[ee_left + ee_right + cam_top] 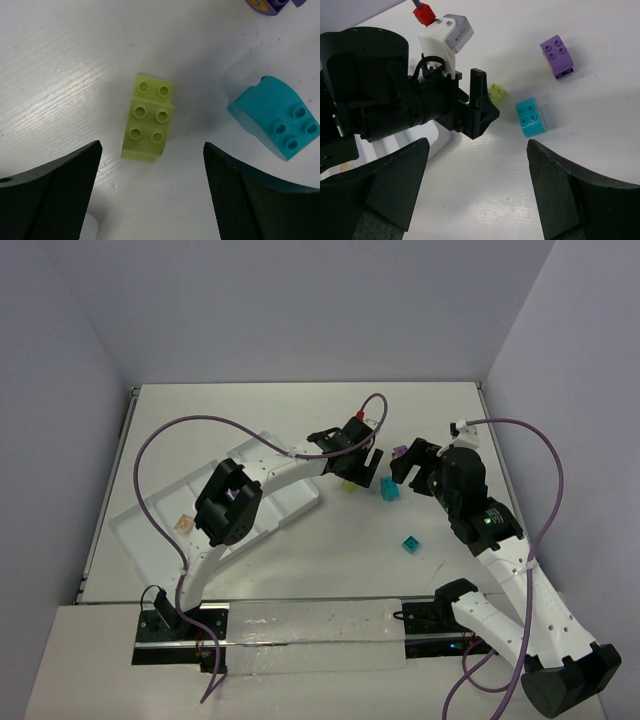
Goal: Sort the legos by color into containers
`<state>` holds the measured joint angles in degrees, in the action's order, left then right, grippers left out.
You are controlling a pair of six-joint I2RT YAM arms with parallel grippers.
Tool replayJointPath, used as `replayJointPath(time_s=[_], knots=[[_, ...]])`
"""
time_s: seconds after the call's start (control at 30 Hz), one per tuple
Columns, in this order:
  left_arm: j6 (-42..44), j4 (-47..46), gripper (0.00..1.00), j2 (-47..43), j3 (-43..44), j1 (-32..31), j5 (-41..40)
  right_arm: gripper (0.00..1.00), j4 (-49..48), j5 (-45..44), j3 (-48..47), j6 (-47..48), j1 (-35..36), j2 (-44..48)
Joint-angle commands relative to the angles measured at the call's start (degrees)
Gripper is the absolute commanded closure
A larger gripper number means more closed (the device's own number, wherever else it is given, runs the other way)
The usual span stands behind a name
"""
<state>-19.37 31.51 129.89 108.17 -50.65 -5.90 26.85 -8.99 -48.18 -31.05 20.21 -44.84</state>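
the left fingers point(151, 146) are spread wide, one on each side of the lime-green lego point(148, 118). it lies flat on the desk point(60, 60) with its studs up and touches neither finger. from above, this lego sits near the middle of the desk, just off the 3 o'clock end of the white tray point(292, 502).

a teal lego point(277, 117) lies close at its 3 o'clock, apart from it and near the tip of the finger on that side. a purple lego point(400, 452) rests at 1 o'clock of the teal one, just beside the right fingers point(477, 144). these are also parted, with nothing between them.

the right wrist camera looks across at the left wrist point(385, 95), whose black body fills the 9 o'clock side. one left finger stands just in front of the lime-green lego there.

a second teal lego point(410, 544) lies alone at 5 o'clock of the first, well apart. a beige lego point(183, 523) sits in a tray compartment toward the 9 o'clock end, just beside the left arm point(230, 502). purple cables point(150, 445) loop above both arms.
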Motion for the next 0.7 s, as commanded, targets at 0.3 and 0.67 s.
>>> replayJointPath(time_s=[0.3,0.67], knots=[[0.85,-0.9,0.27,2.29,3.8,-0.32,-2.02,0.14,-0.58,1.08,-1.83,1.86,-0.26,0.28],[0.09,-2.07,0.83,1.0,3.7,-0.03,0.25,0.14,0.13,0.65,-2.35,2.31,-0.26,0.9]])
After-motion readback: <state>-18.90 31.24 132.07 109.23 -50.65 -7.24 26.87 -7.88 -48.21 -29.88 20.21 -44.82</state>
